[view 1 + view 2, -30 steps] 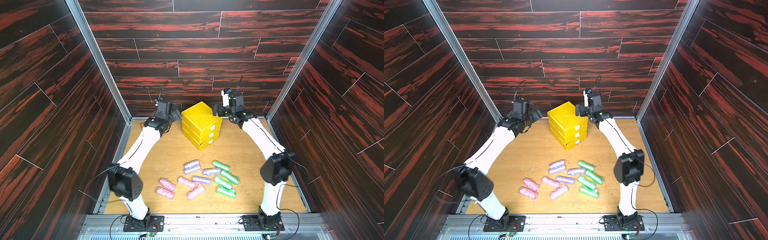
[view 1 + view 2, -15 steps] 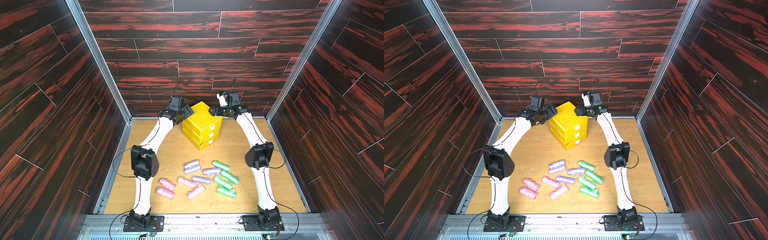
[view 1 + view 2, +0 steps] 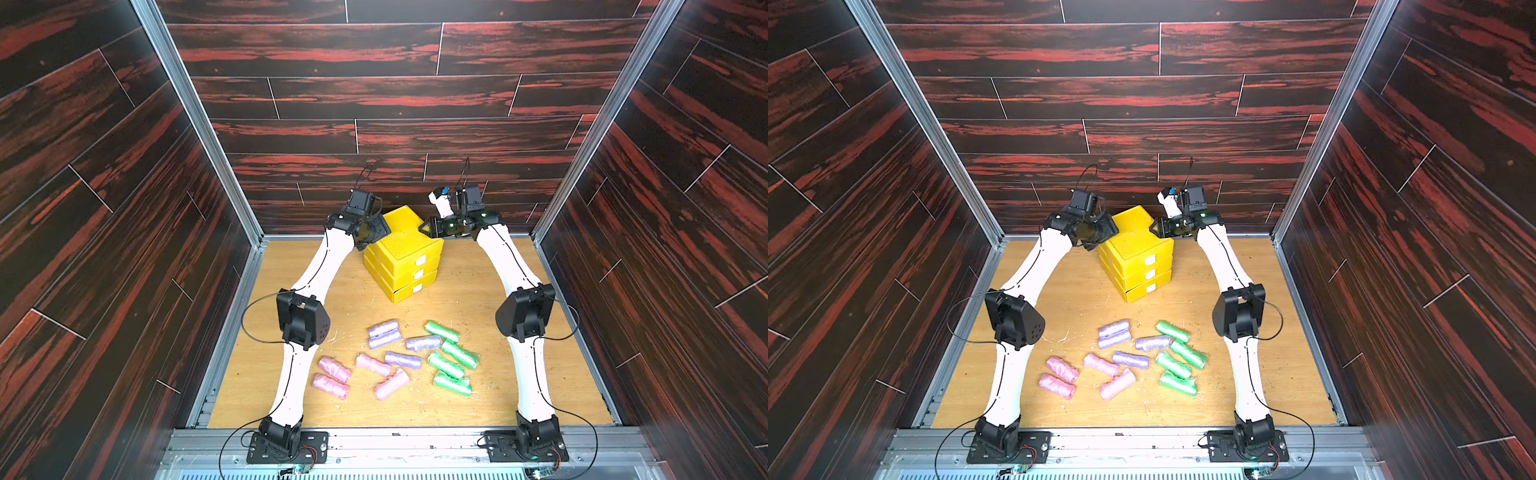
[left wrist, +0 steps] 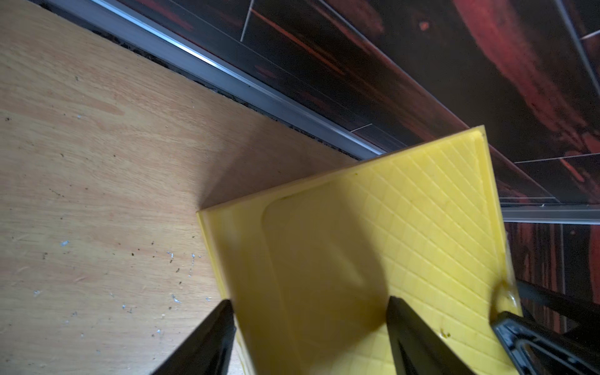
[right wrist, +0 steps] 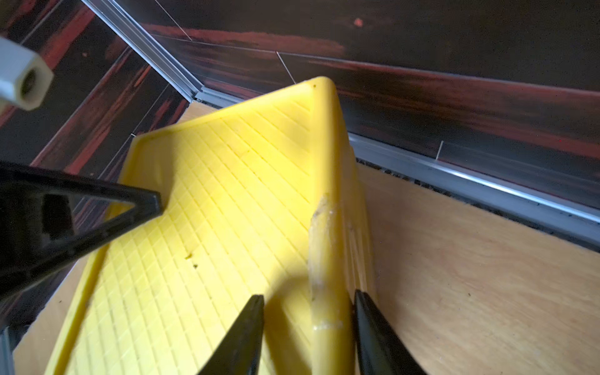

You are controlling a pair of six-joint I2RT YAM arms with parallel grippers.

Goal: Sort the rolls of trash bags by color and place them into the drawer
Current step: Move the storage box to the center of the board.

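The yellow drawer (image 3: 401, 249) (image 3: 1136, 253) stands at the back of the table, all three fronts pushed in. My left gripper (image 3: 376, 232) (image 4: 310, 324) is at its top left corner, open, one finger off the side and one over the ribbed top (image 4: 422, 211). At the top right edge (image 5: 324, 194), my right gripper (image 3: 426, 227) (image 5: 308, 324) straddles the rim with narrow jaws. One finger touches the side wall and a gap shows on the top side. The rolls of trash bags lie loose near the front: pink (image 3: 332, 370), purple (image 3: 383, 330) and green (image 3: 459, 354).
Dark wood-pattern walls with metal rails (image 3: 457, 237) close in the back and both sides, just behind the chest. Both arms' elbows (image 3: 301, 318) (image 3: 525, 311) hang over the table on either side of the rolls. Bare wood (image 3: 345, 291) lies between chest and rolls.
Both arms have come down onto the chest's top corners. Both grippers have narrowed, the right one much more. The rolls have not moved.
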